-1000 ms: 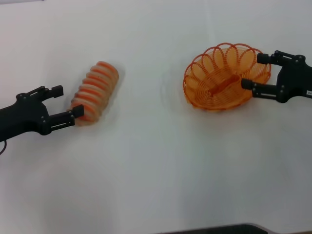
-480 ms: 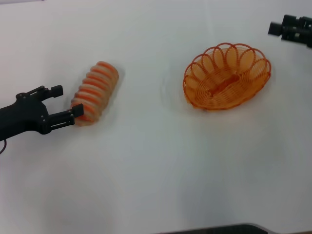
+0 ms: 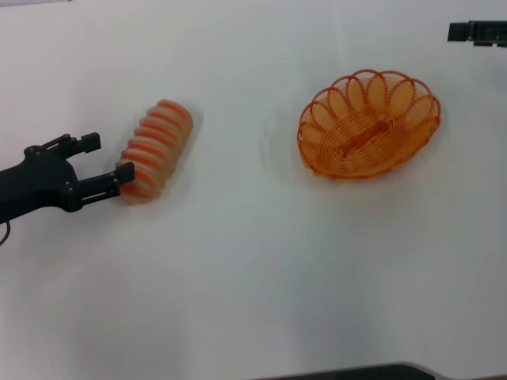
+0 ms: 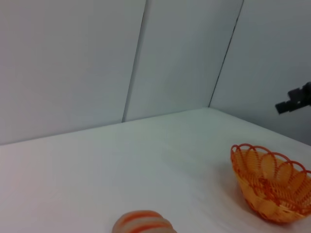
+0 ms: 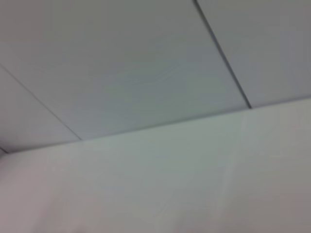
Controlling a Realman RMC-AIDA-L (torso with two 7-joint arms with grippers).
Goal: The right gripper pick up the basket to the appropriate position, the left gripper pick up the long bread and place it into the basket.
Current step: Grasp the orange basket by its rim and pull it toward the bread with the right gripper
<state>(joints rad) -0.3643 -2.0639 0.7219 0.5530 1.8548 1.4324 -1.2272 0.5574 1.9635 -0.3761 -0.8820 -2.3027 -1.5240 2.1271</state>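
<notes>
— While the left gripper [image 3: 105, 165] sits low at the left of the white table [image 3: 253, 277], how are its fingers set?
— Spread apart. The nearer fingertip hovers over the near end of the long bread [image 3: 155, 150]; the farther one stands clear beside the loaf, so nothing is clamped.
— And the loaf itself?
— Lying on the table, left of centre, angled so its far end points up and to the right. The left wrist view catches only its rounded top [image 4: 144, 223] at the lower edge.
— Where is the basket [image 3: 369, 124]?
— Resting on the table to the right, well apart from the bread, slightly tilted, nothing inside. The left wrist view shows its scalloped rim [image 4: 272, 179] too.
— The right gripper [image 3: 478, 32]?
— Only a black sliver at the upper right edge of the head view, clear of the basket. Its fingers are apart. Its own wrist camera shows only pale wall panels [image 5: 146, 63] and table
</notes>
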